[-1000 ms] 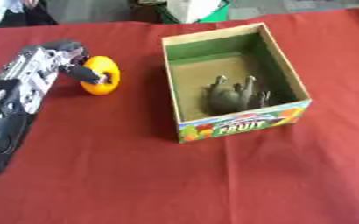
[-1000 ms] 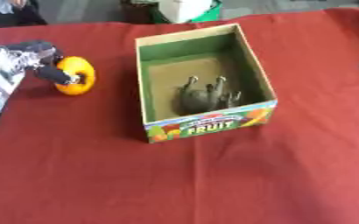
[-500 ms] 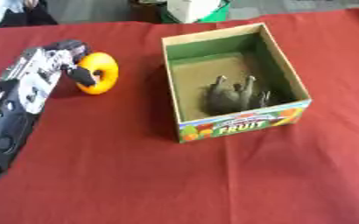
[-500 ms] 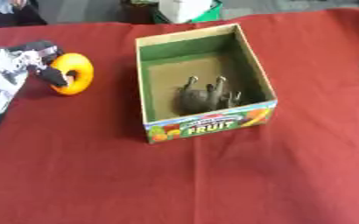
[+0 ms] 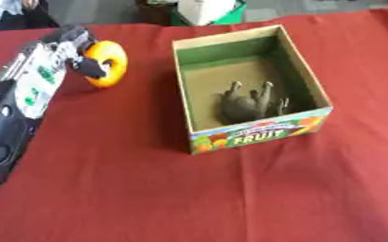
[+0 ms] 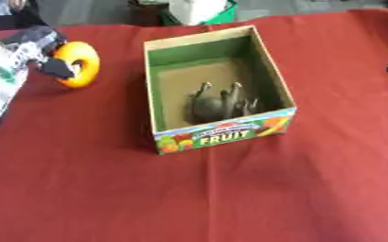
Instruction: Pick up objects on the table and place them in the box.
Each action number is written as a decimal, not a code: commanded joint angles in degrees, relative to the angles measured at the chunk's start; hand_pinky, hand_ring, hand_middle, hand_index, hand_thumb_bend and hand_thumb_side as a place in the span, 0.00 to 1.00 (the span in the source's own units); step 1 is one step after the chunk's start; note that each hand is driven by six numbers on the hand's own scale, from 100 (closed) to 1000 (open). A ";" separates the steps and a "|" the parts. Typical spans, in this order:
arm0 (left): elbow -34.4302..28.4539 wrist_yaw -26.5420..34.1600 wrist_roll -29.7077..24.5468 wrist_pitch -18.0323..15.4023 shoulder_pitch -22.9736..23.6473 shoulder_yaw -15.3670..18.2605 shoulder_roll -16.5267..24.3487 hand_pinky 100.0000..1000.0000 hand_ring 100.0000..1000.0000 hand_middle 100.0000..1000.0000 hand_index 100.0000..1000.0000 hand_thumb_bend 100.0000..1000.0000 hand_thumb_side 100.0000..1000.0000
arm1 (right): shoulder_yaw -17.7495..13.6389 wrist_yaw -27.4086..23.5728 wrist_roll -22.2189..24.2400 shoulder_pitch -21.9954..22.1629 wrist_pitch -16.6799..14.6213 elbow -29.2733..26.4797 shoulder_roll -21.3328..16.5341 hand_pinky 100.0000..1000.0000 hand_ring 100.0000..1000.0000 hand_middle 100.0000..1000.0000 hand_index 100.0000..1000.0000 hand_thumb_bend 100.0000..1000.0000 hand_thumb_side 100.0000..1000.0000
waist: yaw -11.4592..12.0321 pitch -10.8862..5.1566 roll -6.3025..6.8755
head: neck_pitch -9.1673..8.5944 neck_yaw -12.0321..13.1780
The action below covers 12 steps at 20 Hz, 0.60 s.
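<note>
A red tablecloth [image 5: 147, 198] and a green-and-white container [image 5: 210, 10] beyond

red-clothed table [image 5: 147, 198], open cardboard fruit box [image 5: 260, 134] standing on it, right of centre

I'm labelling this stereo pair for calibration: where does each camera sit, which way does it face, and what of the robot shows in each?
Left eye view: in the head, looking down at the red table; the box sits right of centre, and the left hand holds the orange ring.
Right eye view: beside it, facing the same way; less of the left arm shows, plus a dark bit at the right edge.
Shared: box, grey toy animal inside, ring.
</note>
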 commanded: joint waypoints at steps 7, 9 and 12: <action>-8.95 -6.65 1.89 -3.57 -5.52 -1.08 -1.04 0.43 0.39 0.37 0.34 0.00 0.16 | -0.16 -0.21 0.18 -0.59 -0.23 -1.10 -1.60 0.55 0.67 0.57 0.73 0.00 1.00 | -0.37 -1.63 0.31 | -0.45 0.08; -9.73 -7.11 1.85 -4.25 -6.69 -1.43 -2.26 0.43 0.38 0.37 0.34 0.00 0.16 | -0.10 -0.27 0.25 -0.69 -0.23 -1.10 -1.67 0.55 0.67 0.57 0.73 0.00 1.00 | -0.60 -1.63 0.43 | -0.48 0.14; -10.05 -7.46 1.92 -4.80 -7.42 -1.67 -3.07 0.43 0.38 0.37 0.34 0.00 0.16 | -0.09 -0.32 0.31 -0.75 -0.21 -1.10 -1.71 0.55 0.67 0.57 0.73 0.00 1.00 | -0.70 -1.62 0.50 | -0.49 0.14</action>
